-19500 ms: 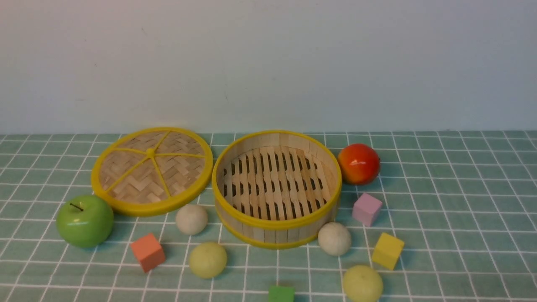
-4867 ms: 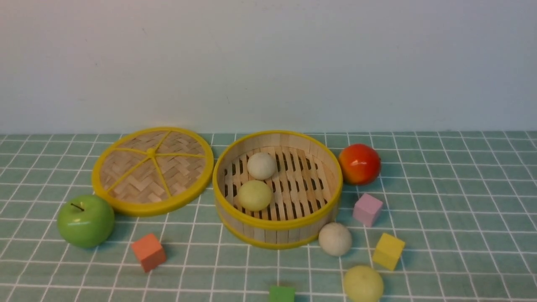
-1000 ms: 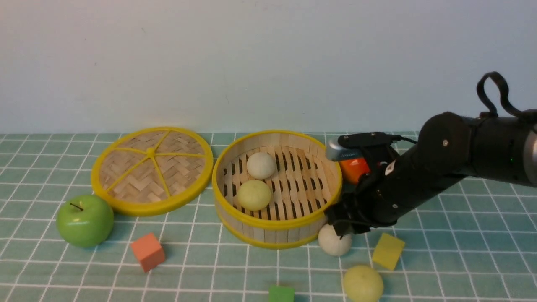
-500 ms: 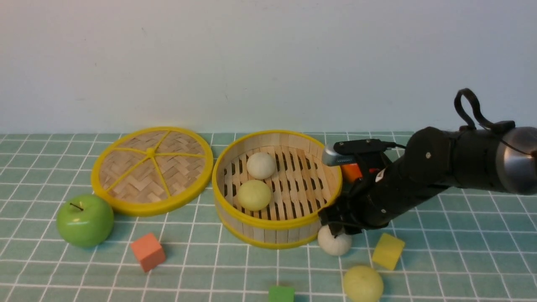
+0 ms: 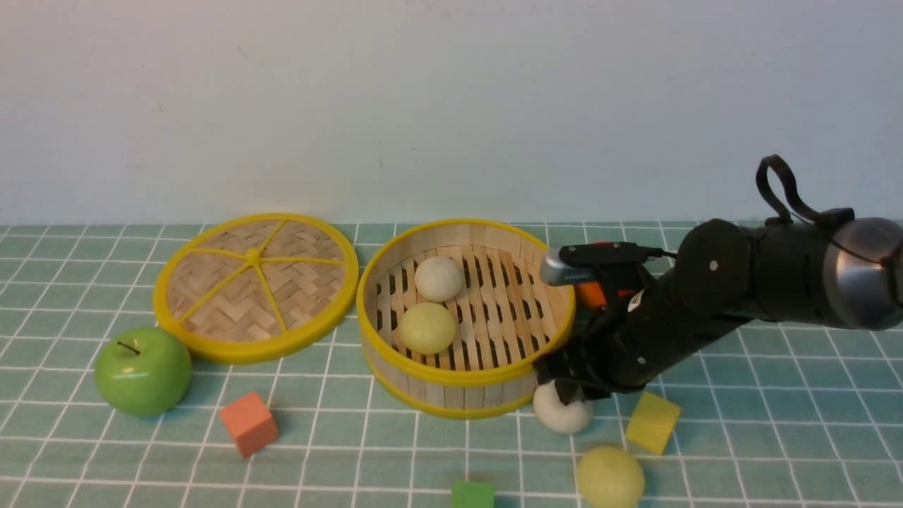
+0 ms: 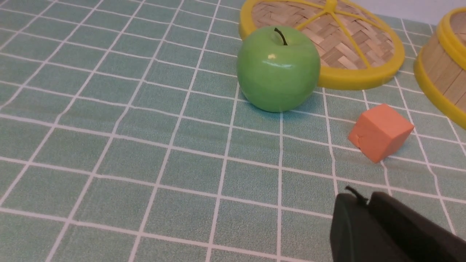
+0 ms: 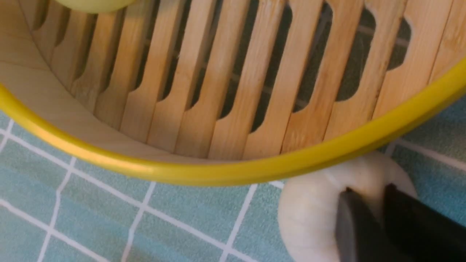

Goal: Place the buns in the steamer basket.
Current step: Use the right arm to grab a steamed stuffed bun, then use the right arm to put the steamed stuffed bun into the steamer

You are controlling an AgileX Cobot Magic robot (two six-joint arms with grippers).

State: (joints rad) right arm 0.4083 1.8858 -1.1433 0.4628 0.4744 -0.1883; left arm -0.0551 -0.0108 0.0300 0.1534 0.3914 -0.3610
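Note:
The steamer basket (image 5: 465, 377) stands mid-table and holds an off-white bun (image 5: 439, 278) and a yellow-green bun (image 5: 427, 328). A second off-white bun (image 5: 561, 416) lies on the cloth against the basket's front right wall. My right gripper (image 5: 568, 391) comes down on its top, fingers closing with bun between them; the right wrist view shows the gripper (image 7: 367, 191) and that bun (image 7: 309, 214) under the yellow rim (image 7: 233, 171). Another yellow-green bun (image 5: 610, 478) lies nearer, untouched. My left gripper (image 6: 358, 194) is shut and empty over the cloth, out of the front view.
The woven lid (image 5: 255, 286) lies left of the basket, with a green apple (image 5: 143, 370) and an orange cube (image 5: 248, 423) in front of it. A yellow cube (image 5: 652, 422) and a green cube (image 5: 473, 494) sit near the front buns. The red apple (image 5: 591, 293) is mostly behind my right arm.
Two buns went into the basket earlier. In the last second my right arm has come lower and a little left onto the off-white bun, and its fingers are closing on it.

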